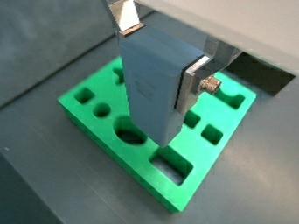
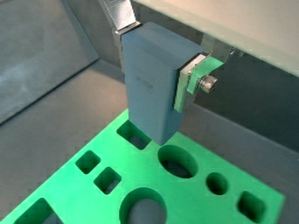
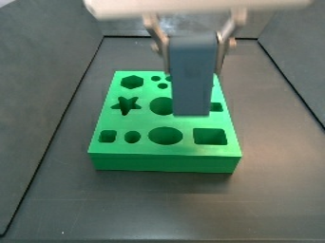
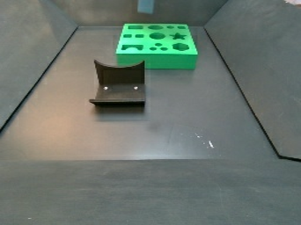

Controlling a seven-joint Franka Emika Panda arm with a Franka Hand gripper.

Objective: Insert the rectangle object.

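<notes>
My gripper [image 1: 162,54] is shut on the rectangle object [image 1: 152,87], a slate grey-blue block held upright by its upper part between the silver fingers [image 1: 197,77]. Both wrist views show this grip, with the gripper [image 2: 160,52] and the block [image 2: 149,87] also in a wrist view. The block hangs over the green board [image 1: 93,114], which has several shaped holes. In a side view the gripper [image 3: 193,47] holds the block [image 3: 195,81] over the board's right part [image 3: 165,161], just behind a rectangular hole [image 3: 210,138]. The block's lower end is not in any hole.
The board [image 4: 159,58] lies at the far end of the dark floor in a side view. The fixture [image 4: 118,86] stands on the floor nearer the middle. Dark walls [image 2: 47,52] enclose the floor. The gripper is out of this side view.
</notes>
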